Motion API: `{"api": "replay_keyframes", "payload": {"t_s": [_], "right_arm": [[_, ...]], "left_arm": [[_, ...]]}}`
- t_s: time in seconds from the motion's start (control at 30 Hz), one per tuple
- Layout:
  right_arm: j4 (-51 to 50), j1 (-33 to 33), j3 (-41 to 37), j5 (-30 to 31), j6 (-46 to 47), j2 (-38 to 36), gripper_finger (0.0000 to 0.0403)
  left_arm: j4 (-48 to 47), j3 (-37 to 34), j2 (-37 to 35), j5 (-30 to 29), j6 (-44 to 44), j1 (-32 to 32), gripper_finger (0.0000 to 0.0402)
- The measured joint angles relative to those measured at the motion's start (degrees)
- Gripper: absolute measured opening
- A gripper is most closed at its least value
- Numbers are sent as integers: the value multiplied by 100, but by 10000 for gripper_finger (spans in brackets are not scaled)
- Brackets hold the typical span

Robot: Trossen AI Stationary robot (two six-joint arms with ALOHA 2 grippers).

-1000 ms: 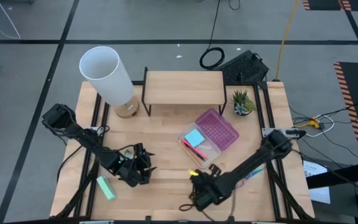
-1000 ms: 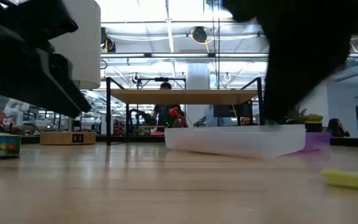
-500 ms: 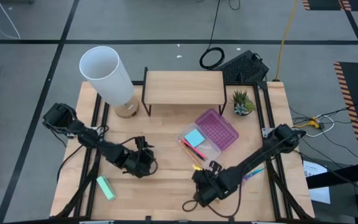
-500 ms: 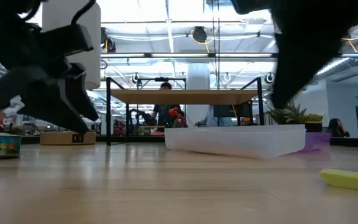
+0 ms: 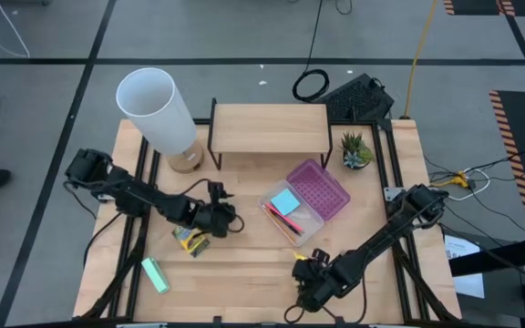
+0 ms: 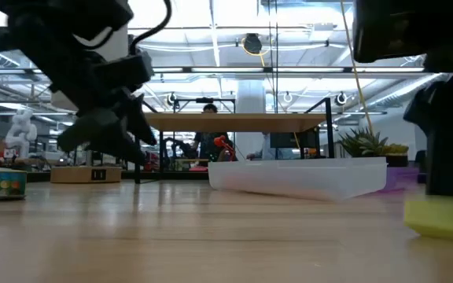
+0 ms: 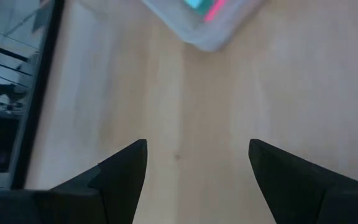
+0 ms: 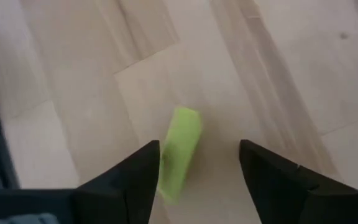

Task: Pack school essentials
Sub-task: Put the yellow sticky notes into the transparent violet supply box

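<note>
Over the front edge, my right gripper (image 8: 194, 171) hangs with fingers apart above a green block (image 8: 180, 152).
Step in hand, I judge: picking it up; next, descend and close. Left gripper (image 7: 197, 168), also spread, sits empty near the tray (image 5: 301, 211); crayon box (image 5: 190, 240) beside it.

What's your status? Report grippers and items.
Left gripper open, empty, mid-table. Right gripper open, aimed at yellow-green block. Crayon box unpacked. Nothing in the way.

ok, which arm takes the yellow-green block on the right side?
Right. The right gripper hangs open over the block, a finger on each side. The left gripper, also open, faces bare table short of the case.
</note>
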Motion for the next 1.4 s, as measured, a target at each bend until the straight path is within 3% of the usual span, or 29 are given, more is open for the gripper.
{"api": "replay_keyframes", "payload": {"t_s": [0.27, 0.53, 0.63, 0.97, 1.4], "right_arm": [[233, 1, -415, 40, 174, -28, 179], [234, -98, -463, -357, 20, -14, 101], [206, -125, -463, -222, -40, -19, 89], [91, -134, -490, 971, -684, -746, 134], [184, 282, -480, 695, -385, -178, 187]], "left_arm": [[207, 0, 0, 32, 534, 564, 285], [172, 0, 0, 45, 532, 802, 285], [118, 0, 0, 49, 386, 811, 285], [-177, 0, 0, 68, -262, 586, 285], [-406, 0, 0, 68, -767, 280, 285]]}}
